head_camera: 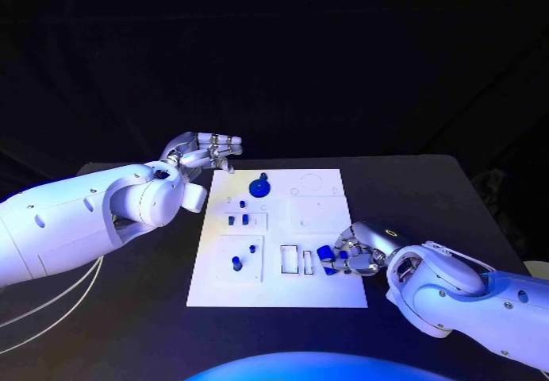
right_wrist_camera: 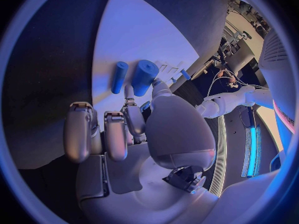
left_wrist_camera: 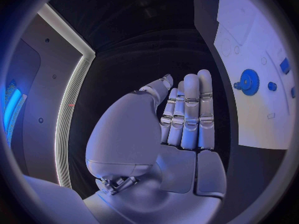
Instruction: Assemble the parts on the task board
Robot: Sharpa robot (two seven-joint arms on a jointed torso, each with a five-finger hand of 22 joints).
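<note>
The task board (head_camera: 278, 238) is lying flat at the middle of the black counter (head_camera: 424, 182). The right hand (head_camera: 352, 252) is hovering at the board's right edge, its fingers (right_wrist_camera: 134, 122) pinching a blue cylindrical part (right_wrist_camera: 144, 77); a slimmer blue peg (right_wrist_camera: 119, 76) is lying just beside it. The left hand (head_camera: 206, 151) is hovering off the board's far left corner, fingers (left_wrist_camera: 190, 112) pressed together and apparently holding nothing. A blue gear (head_camera: 261, 188) is sitting on the board's far portion.

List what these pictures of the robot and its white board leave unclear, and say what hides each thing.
- Head view: the right hand covers the blue piece beside it; grip unclear.
- Right wrist view: two blue cylinders lie past the fingertips; contact uncertain.
- Left wrist view: the board is cut off by the circle's rim.
</note>
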